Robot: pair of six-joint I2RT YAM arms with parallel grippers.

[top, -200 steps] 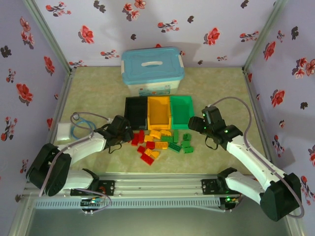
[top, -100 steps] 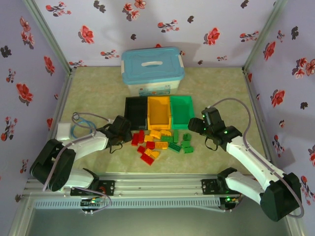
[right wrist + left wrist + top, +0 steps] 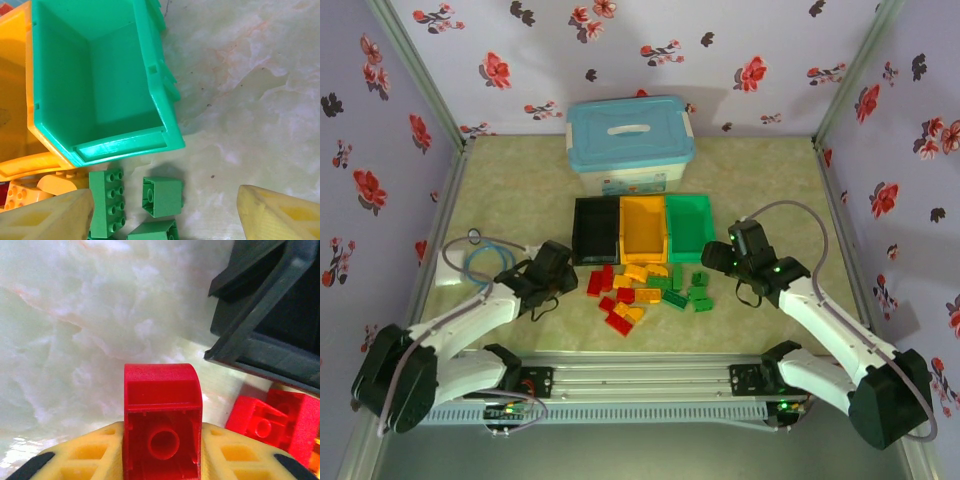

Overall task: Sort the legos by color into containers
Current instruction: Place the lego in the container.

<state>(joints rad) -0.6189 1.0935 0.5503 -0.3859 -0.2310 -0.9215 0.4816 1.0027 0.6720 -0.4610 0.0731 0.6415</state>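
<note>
**Step in hand: picking up a red piece.** Your left pincer pinches a red brick by its sides, just left of the pile and near the black bin. Your right pincer hangs spread over green bricks on the desk, beside the green bin. Next, you probably need to carry the red brick over the black rim and release it.
</note>
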